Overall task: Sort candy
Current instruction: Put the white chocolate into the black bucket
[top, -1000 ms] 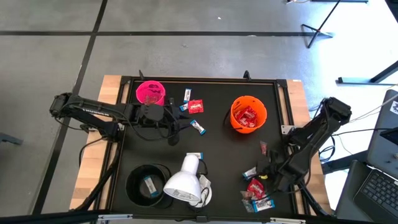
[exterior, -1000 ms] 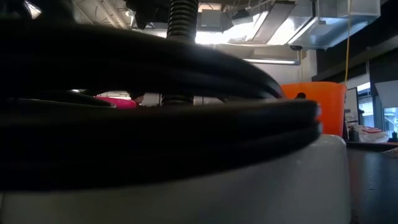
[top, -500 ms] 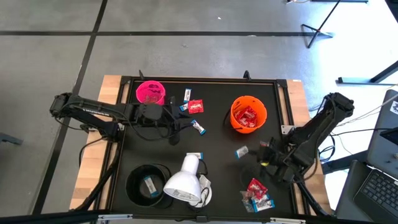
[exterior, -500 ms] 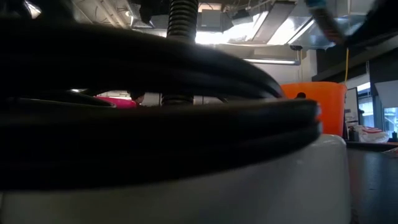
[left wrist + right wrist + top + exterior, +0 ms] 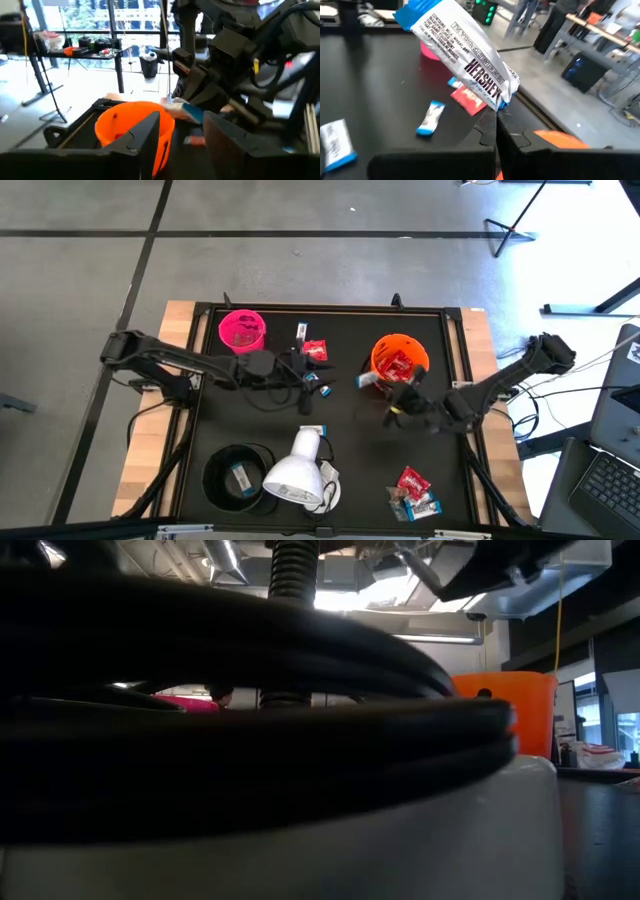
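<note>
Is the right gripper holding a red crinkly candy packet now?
No, the right gripper is shut on a white-and-blue wrapped Hershey's bar, not a red packet.

Grey concrete floor (image 5: 300,220), bright windows (image 5: 75,15), ceiling ducts (image 5: 540,575).

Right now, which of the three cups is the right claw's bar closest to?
The orange cup: the right claw holds its white-and-blue bar beside that rim; pink cup and black cup sit far off.

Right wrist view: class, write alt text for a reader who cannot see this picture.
The right gripper pinches a white-and-blue wrapped Hershey's bar at one end, holding it above the black table top. Beyond lie a red crinkly packet and two small white-and-blue bars, with a pink cup mostly hidden behind the held bar.
</note>
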Motion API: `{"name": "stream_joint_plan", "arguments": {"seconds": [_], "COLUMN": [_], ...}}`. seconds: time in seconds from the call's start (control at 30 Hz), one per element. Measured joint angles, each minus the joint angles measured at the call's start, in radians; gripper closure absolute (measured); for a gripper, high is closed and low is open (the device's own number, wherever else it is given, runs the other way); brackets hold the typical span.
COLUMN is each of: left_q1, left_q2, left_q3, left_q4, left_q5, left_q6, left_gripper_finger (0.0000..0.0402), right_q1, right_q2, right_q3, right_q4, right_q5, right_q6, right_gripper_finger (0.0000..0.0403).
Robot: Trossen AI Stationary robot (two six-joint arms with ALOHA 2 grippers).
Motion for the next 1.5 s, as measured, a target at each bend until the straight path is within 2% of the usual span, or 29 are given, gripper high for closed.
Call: {"name": "stream_joint_plan", "arguments": {"seconds": [0.13, 0.27, 0.4, 0.8, 1.1, 1.5], "left_q1": [0.013, 0.023, 0.032, 0.034, 0.034, 0.026], "left_q2": [0.035, 0.041, 0.041, 0.040, 0.040, 0.040], "left_q3": [0.000, 0.000, 0.000, 0.000, 0.000, 0.000], "left_q4": [0.035, 0.038, 0.077, 0.089, 0.032, -0.008], "left_q5": [0.000, 0.000, -0.001, -0.038, -0.086, -0.083], "left_q6": [-0.126, -0.254, -0.314, -0.365, -0.421, -0.453], "left_gripper_finger": [0.0257, 0.0257, 0.0257, 0.0257, 0.0257, 0.0257], "right_q1": [-0.058, -0.095, -0.116, -0.161, -0.167, -0.179], "right_q2": [0.000, 0.000, 0.000, 0.078, 0.097, 0.122], "right_q3": [0.000, 0.000, 0.000, 0.000, -0.001, 0.057], "right_q4": [0.090, 0.114, 0.132, 0.227, 0.262, 0.254], "right_q5": [-0.002, -0.009, -0.020, -0.071, -0.032, -0.012], "right_q6": [-0.108, -0.136, -0.140, -0.209, -0.247, -0.331], "right_gripper_finger": [0.0403, 0.0403, 0.0403, 0.0403, 0.0403, 0.0403]}}
